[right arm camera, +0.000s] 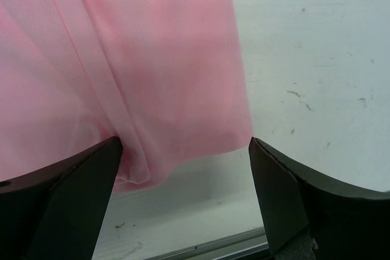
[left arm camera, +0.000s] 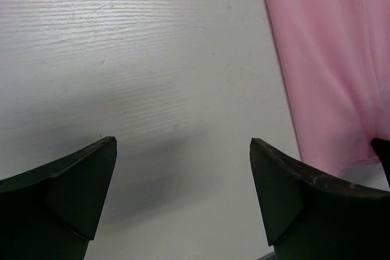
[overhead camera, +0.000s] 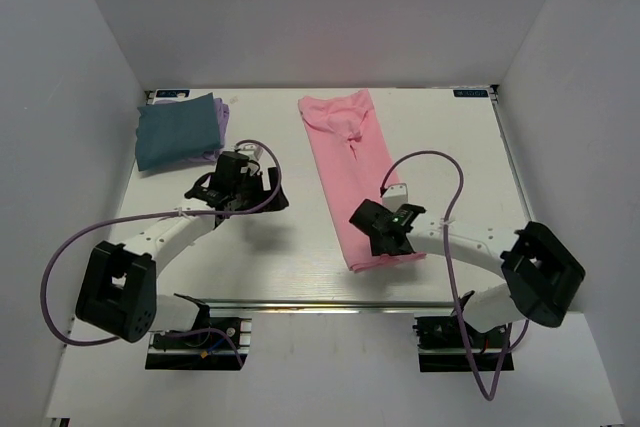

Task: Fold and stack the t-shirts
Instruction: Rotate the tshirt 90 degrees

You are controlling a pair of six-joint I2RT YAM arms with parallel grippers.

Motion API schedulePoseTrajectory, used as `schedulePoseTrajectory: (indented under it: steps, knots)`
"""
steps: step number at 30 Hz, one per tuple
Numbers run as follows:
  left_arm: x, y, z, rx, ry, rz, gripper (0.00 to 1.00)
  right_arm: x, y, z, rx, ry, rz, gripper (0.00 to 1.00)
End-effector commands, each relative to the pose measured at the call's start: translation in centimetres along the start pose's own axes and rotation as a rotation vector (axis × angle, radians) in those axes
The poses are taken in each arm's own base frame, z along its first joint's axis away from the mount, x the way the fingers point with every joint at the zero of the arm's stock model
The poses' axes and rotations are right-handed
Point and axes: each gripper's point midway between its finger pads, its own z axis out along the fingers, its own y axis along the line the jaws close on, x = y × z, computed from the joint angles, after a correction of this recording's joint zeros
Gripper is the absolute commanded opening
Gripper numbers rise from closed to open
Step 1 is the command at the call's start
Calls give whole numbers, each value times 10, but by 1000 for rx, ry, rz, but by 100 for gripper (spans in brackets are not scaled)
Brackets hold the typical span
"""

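Over the near hem of the pink t-shirt (overhead camera: 345, 177) the right hand (right arm camera: 186, 147) stands apart, holding nothing; left of the shirt, the left hand (left arm camera: 183, 144) likewise.

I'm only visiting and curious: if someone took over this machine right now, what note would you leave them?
Left gripper: open, empty, over bare table left of the pink t-shirt.
Right gripper: open, empty, over the pink t-shirt's near end.
Teal t-shirt lies folded on the lavender t-shirt, far left corner.
Done: those two stacked; pink folded into a long strip.
Left: fold pink shorter, add it to the stack.
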Motion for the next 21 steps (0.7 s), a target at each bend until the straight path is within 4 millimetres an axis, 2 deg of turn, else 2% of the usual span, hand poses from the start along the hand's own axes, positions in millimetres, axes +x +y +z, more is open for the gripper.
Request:
schedulePoseTrajectory:
  steps: [1,4,5,7,8,9,10,11,12,14,15,17,21]
  knots:
    - [0,-14,6,85,11,18,100,-12,19,0,-151,-38,41,90]
    - [11,-33,18,154,68,52,100,-15,15,3,-178,-54,70,90]
    - [10,-41,20,173,75,62,100,-11,8,7,-172,-44,88,90]
    - [25,-59,31,204,136,98,100,-11,12,9,-213,-38,117,90]
    - [23,-72,34,224,138,119,100,-8,7,12,-213,-35,144,90]
    - [36,-88,36,244,173,160,100,-3,8,15,-231,-27,152,90]
    - [49,-93,43,235,210,189,100,-1,7,20,-241,-28,158,90]
    - [52,-105,44,252,223,212,100,1,10,20,-269,-18,161,90]
    - [67,-119,44,261,252,254,100,6,12,23,-294,-3,165,90]
    - [86,-126,46,238,309,296,100,10,15,29,-313,23,161,90]
    - [92,-122,49,191,311,320,100,13,16,31,-312,34,152,90]
    - [111,-132,47,177,347,366,100,22,20,36,-332,71,138,90]
    - [128,-134,45,104,369,378,100,33,29,38,-370,109,98,90]
